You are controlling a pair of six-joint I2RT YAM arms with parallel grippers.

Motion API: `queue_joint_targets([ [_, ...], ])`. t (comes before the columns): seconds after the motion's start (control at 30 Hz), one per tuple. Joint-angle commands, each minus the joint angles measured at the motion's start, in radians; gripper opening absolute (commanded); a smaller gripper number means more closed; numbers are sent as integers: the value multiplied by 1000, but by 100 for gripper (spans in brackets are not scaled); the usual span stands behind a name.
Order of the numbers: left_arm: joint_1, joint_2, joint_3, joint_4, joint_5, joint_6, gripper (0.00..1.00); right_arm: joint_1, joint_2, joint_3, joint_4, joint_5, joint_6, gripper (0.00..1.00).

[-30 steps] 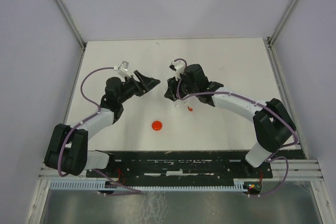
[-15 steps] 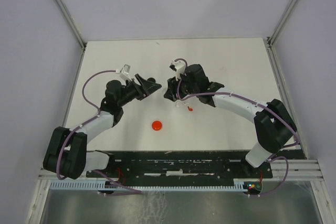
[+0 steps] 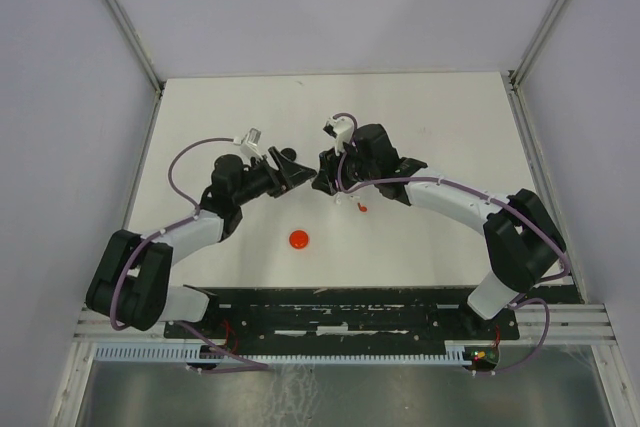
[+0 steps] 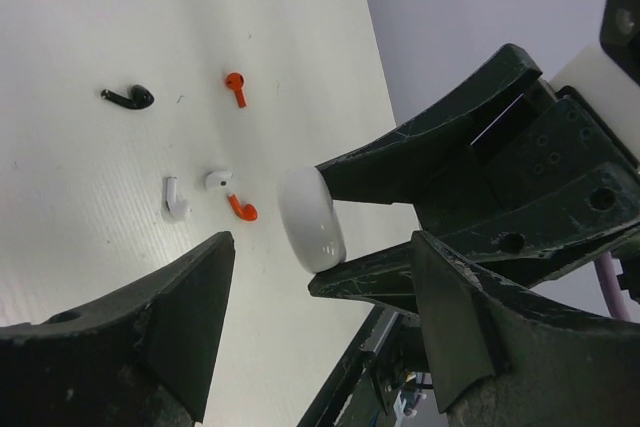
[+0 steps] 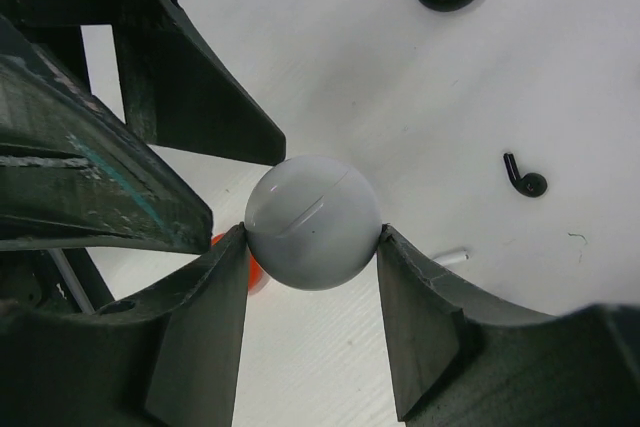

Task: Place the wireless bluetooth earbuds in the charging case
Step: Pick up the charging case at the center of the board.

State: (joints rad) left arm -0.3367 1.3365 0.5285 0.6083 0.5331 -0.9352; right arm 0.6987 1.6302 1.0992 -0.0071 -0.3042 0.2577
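The right gripper [image 3: 322,178] pinches the round white glossy plastic charging case [image 5: 312,222] up in the air, and the left gripper [image 3: 291,166], jaws wide and empty, points straight at it, meeting the disc edge-on. The tiny curved plastic wireless bluetooth earbuds [image 4: 175,198], white, red and black, lie loose on the white table [image 4: 60,207] below, well clear of both.

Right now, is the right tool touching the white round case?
Touching. The right wrist view shows the right tool gripping the white round case, both fingers pressed against its sides.
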Motion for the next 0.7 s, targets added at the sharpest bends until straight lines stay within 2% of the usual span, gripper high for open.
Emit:
queue_joint_targets([
  [0.0, -14, 29, 18, 32, 3, -24, 77, 8, -25, 21, 51, -12, 3, 24],
  [0.37, -21, 65, 41, 39, -2, -34, 64, 13, -10, 35, 38, -13, -10, 24],
  [0.67, -33, 65, 41, 41, -10, -40, 60, 27, 2, 46, 15, -4, -33, 23],
])
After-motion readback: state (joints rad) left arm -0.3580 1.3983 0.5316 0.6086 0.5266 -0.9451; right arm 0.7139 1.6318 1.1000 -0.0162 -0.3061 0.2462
